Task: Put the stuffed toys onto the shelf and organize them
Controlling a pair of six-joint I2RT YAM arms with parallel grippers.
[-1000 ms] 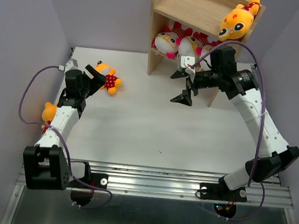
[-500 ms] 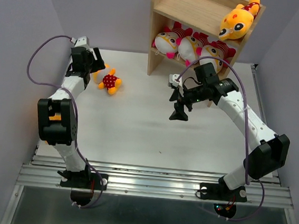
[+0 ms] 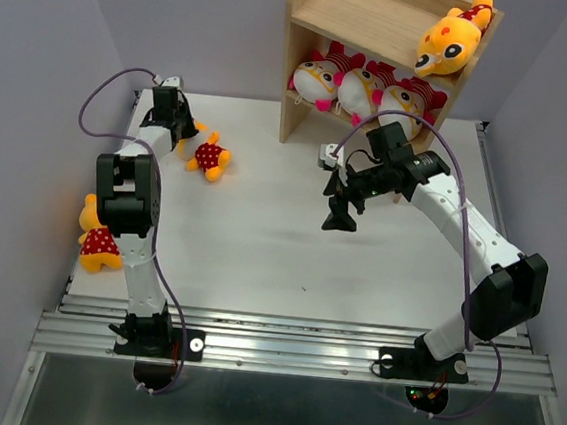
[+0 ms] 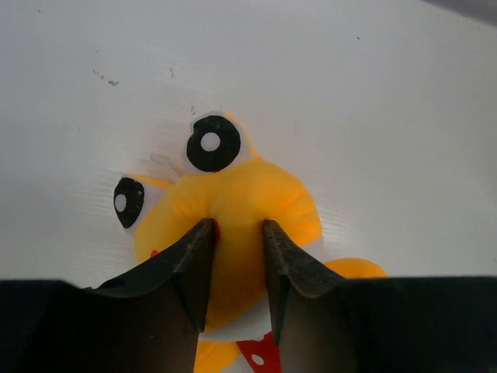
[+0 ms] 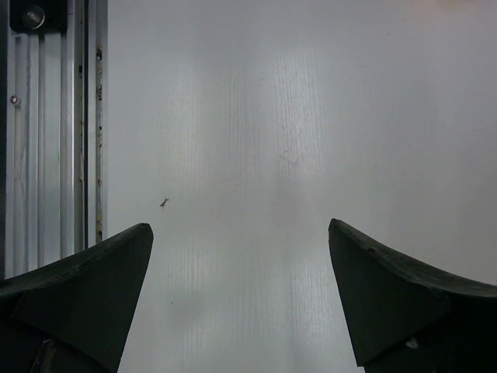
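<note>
An orange-yellow stuffed toy [image 3: 209, 154] in a red white-dotted body lies at the far left of the table. My left gripper [image 3: 178, 130] covers its head from above. The left wrist view has my left gripper [image 4: 237, 231] shut on the toy's yellow head [image 4: 233, 190], the plush squeezed between the fingers. A second orange toy [image 3: 96, 241] lies at the table's left edge. The wooden shelf [image 3: 372, 20] holds three white-faced toys [image 3: 359, 87] on its lower tier and an orange toy [image 3: 448, 43] on top at the right. My right gripper [image 3: 341, 216] hangs open, with nothing in it, over the table before the shelf.
Purple cables loop off both arms. Grey walls close in the table on the left, right and back. The right wrist view looks down on bare white table [image 5: 248, 116], with the metal rail [image 5: 46, 140] along its left side.
My left arm has swung out to the far-left toy and its jaws have closed on the head. My right gripper has dropped away from the shelf toward the table middle.
</note>
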